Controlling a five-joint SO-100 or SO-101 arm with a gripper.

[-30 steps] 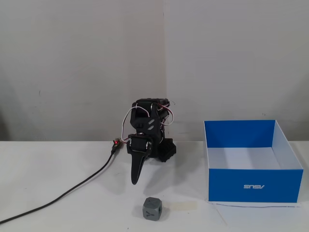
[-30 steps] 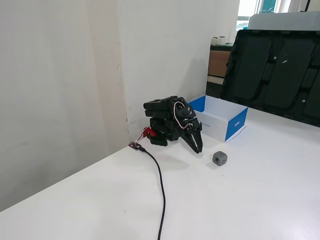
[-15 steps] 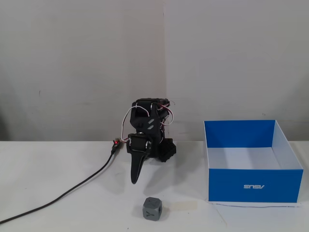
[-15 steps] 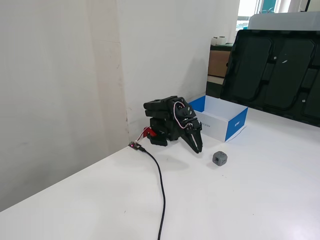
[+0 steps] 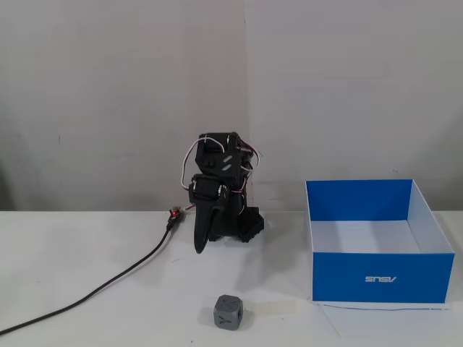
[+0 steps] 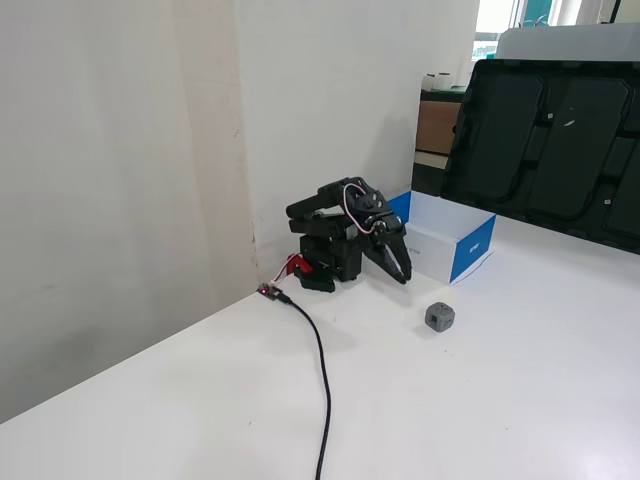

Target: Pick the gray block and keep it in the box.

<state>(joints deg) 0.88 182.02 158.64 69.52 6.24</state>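
The gray block (image 5: 228,312) (image 6: 439,317), a small cube with cut corners, rests on the white table near its front edge. The box (image 5: 376,278) (image 6: 472,246), blue outside and white inside, stands open-topped to the block's right in a fixed view. My black gripper (image 5: 199,247) (image 6: 405,277) hangs from the folded arm, tips pointing down, lifted off the table, behind and to the left of the block. Its fingers lie together, with nothing between them.
A black cable (image 5: 101,289) (image 6: 322,370) runs from the arm's base across the table. A large black tray (image 6: 545,140) leans behind the box. White walls stand close behind the arm.
The arm has started to unfold: the gripper has risen from just above the table, with its tips higher. Block and box have not moved.
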